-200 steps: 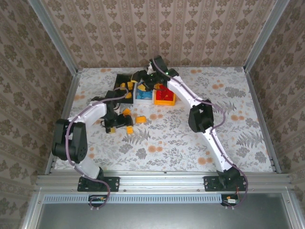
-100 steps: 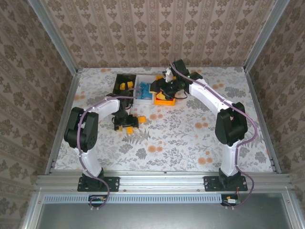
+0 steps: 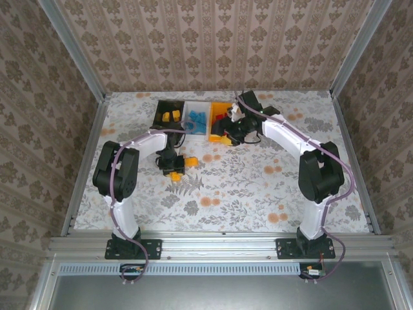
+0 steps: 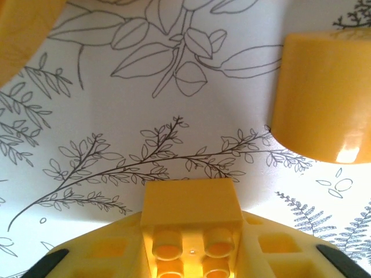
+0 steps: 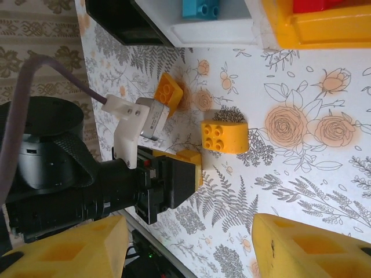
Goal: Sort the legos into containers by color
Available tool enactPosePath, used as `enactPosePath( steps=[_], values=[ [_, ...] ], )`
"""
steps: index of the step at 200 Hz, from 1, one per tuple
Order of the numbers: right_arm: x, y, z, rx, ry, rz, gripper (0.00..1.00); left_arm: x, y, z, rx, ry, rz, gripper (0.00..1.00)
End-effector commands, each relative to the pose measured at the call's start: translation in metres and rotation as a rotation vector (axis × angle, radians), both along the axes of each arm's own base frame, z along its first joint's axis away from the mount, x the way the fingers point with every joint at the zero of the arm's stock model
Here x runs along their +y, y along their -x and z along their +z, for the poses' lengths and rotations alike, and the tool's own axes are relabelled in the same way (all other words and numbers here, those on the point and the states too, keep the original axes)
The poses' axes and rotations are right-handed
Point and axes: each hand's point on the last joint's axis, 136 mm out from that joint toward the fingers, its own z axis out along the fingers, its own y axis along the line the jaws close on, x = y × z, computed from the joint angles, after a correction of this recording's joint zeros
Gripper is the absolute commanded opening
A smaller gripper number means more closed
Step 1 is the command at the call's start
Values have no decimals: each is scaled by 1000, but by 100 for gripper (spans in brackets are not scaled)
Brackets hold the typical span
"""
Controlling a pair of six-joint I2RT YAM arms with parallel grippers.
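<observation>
Sorting is looking mostly done, blue plastic bricks (image 3: 197, 121) sitting in the white plastic bin (image 3: 187, 132), while the left gripper (image 3: 173, 163) is pinching a yellow studded brick (image 4: 191, 223) over the table and the right gripper (image 3: 227, 127) is hanging partly open near the orange-yellow bin (image 3: 222, 137), two yellow-orange bricks (image 5: 224, 136) lying loose.

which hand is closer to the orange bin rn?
Right. The right hand sits at the orange bin's near edge; the left hand is down over loose yellow bricks, well short of the bins.
</observation>
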Motion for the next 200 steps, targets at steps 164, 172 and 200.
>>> enactPosePath(
  steps=[164, 172, 200],
  values=[
    [-52, 47, -19, -57, 165, 44, 63, 6, -83, 137, -228, 348, 179, 28],
    [-55, 50, -20, -60, 178, 47, 63, 7, -92, 143, -244, 352, 182, 28],
    [-63, 60, -24, -58, 221, 63, 63, 13, -117, 154, -277, 353, 190, 28]
  ],
)
